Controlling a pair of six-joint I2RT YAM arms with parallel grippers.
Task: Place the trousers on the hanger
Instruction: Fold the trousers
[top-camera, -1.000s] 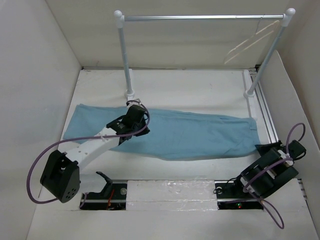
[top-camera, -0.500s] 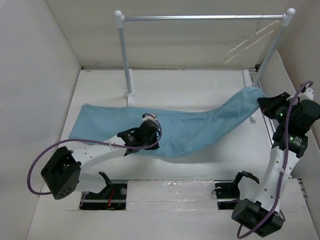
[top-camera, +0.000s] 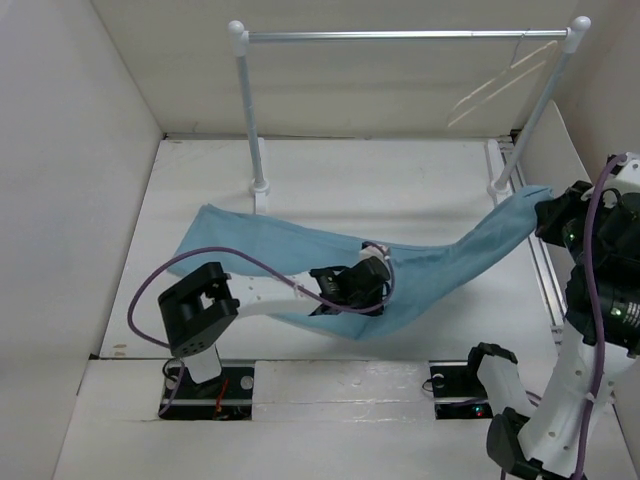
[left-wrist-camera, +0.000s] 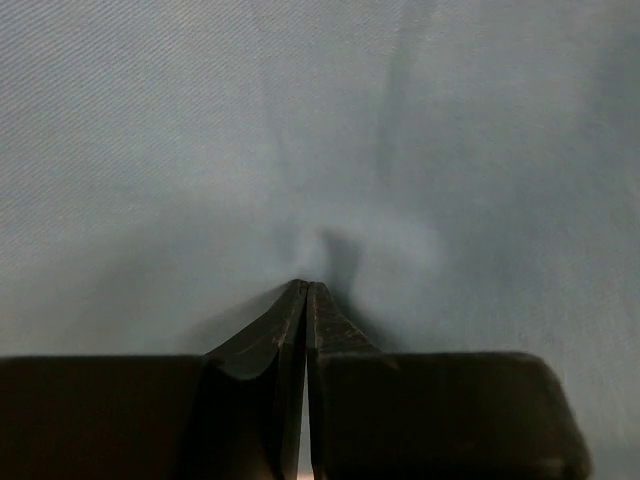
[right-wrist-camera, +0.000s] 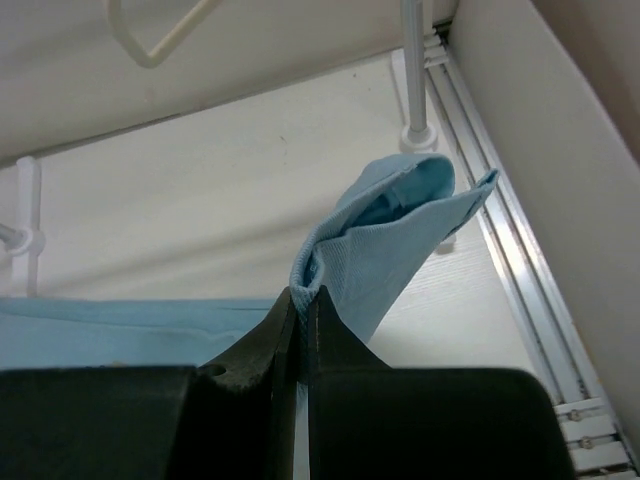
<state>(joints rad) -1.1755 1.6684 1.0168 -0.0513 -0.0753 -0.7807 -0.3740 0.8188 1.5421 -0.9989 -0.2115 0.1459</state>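
Blue trousers (top-camera: 290, 245) seen from above: a second ago they lay flat on the table (top-camera: 400, 180). Now the right arm (top-camera: 600, 250) has lifted their 3 o'clock end, and the left arm (top-camera: 280, 292) has dragged the middle toward 5 o'clock. That end is now nearer the hanger (top-camera: 495, 85), up at 1 o'clock on the rail (top-camera: 400, 35).

Left wrist: the left fingers (left-wrist-camera: 270, 340) are pressed together, pinching a little pucker of cloth.

Right wrist: the right fingers (right-wrist-camera: 265, 345) pinch the trouser end.

No writing shows.
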